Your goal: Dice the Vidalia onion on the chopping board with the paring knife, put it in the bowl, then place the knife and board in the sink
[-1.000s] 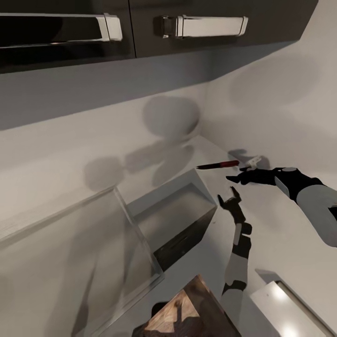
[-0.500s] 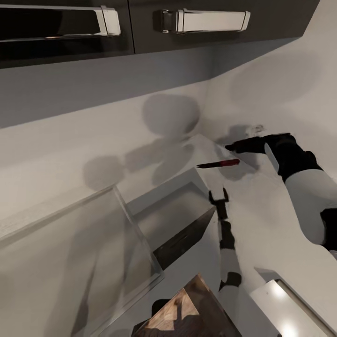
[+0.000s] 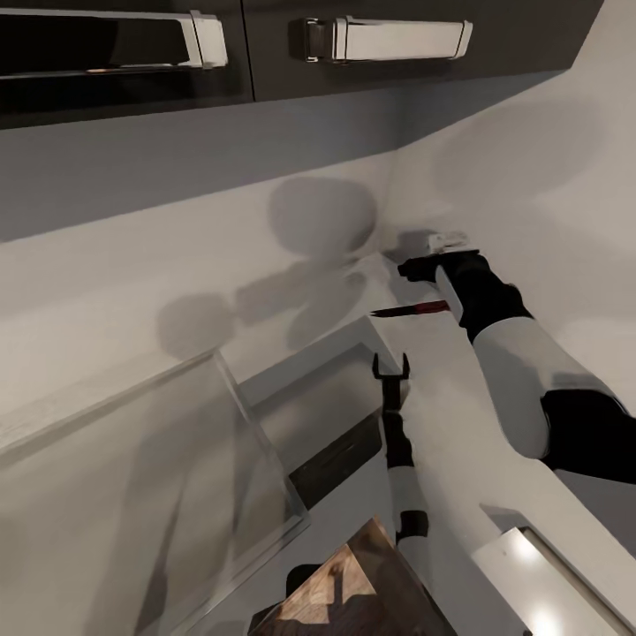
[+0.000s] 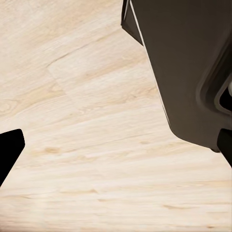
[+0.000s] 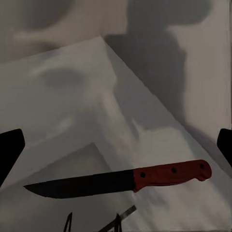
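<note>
The paring knife (image 3: pixel 408 309), with a red handle and a dark blade, lies flat on the grey countertop (image 3: pixel 464 424) beside the far corner of the sink (image 3: pixel 329 402). The right wrist view has the knife (image 5: pixel 166 175) lying crosswise between the spread fingertips. My right gripper (image 3: pixel 413 266) hovers open just beyond the knife's handle, near the wall corner. My left gripper (image 3: pixel 391 364) is open with nothing in it, over the wood floor. A brown wooden board, likely the chopping board (image 3: pixel 349 587), lies at the picture's lower edge. The onion is out of view.
Dark wall cabinets with chrome handles (image 3: pixel 397 40) hang overhead. A glassy panel (image 3: pixel 221 459) rises left of the sink. A white squarish object (image 3: pixel 539 579) sits at the lower right. The left wrist view looks down on pale wood flooring (image 4: pixel 96 145) and a dark cabinet (image 4: pixel 188 63).
My right arm has swung left and back toward the wall corner, ending above the knife's handle. The arm's shadow or reflection has shifted left toward the sink. The knife has stayed put.
</note>
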